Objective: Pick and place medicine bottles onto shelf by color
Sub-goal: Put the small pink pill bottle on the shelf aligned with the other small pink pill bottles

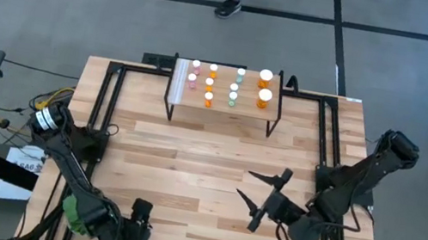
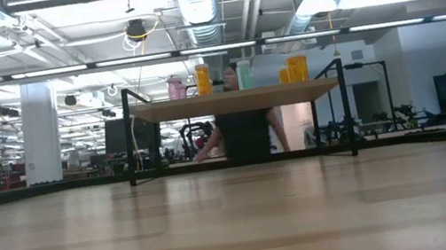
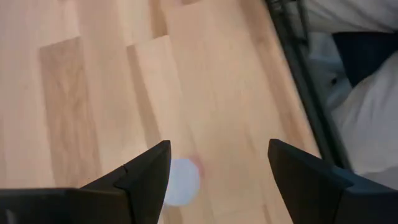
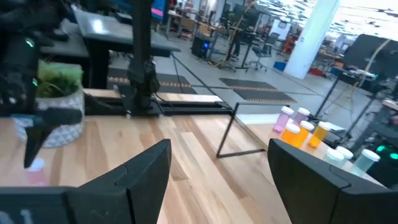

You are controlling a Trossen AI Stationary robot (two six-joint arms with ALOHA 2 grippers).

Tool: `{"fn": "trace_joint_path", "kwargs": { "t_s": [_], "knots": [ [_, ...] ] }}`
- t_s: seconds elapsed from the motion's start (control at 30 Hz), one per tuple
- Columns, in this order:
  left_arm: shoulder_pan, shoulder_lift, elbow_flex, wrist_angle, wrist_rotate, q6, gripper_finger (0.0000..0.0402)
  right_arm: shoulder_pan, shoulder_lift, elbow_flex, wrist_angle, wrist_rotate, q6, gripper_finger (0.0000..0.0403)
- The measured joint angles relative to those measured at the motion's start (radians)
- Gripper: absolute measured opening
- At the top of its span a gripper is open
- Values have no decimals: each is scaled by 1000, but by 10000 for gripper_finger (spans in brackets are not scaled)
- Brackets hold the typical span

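The light wooden surface (image 1: 188, 168) carries the shelf (image 1: 222, 109) at its far edge. On the shelf's plank (black legs, white strip at one end) stand the medicine bottles (image 1: 229, 84): pink, orange, pale green, then two wider orange ones. A pink, white-capped bottle (image 3: 183, 180), blurred, seems to stand on the near boards.

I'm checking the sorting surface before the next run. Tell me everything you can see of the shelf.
The shelf is a small raised platform with a light wood plank top, thin black metal legs and a white strip along its left edge in the high view. It stands upright at the table's far side, middle. On it stand medicine bottles with white caps: pink ones leftmost, then orange, pale green, and two wider orange ones rightmost. No end effector touches it.
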Motion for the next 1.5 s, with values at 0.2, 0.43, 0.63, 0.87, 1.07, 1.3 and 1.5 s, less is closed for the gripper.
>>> {"fn": "trace_joint_path", "kwargs": {
  "t_s": [0.2,0.43,0.63,0.87,1.07,1.3,1.5],
  "knots": [
    [20,-13,2,-15,-4,-35,249,-35,1,-1,-10,-37,28,290],
    [43,-10,-9,-152,16,-82,240,-49,1,0,-26,-58,54,290],
    [59,-9,-65,-59,75,-82,239,-48,1,0,-35,-65,64,290],
    [66,-9,-74,-27,85,-64,238,-48,1,0,-34,-84,64,290],
    [75,-9,-74,-29,96,-49,211,-49,1,0,-34,-84,64,290],
    [94,-9,-74,-29,131,-42,150,-49,1,0,-34,-85,65,290],
    [111,-9,-63,-30,155,-26,98,-49,1,0,-34,-85,72,290]
  ]
}}
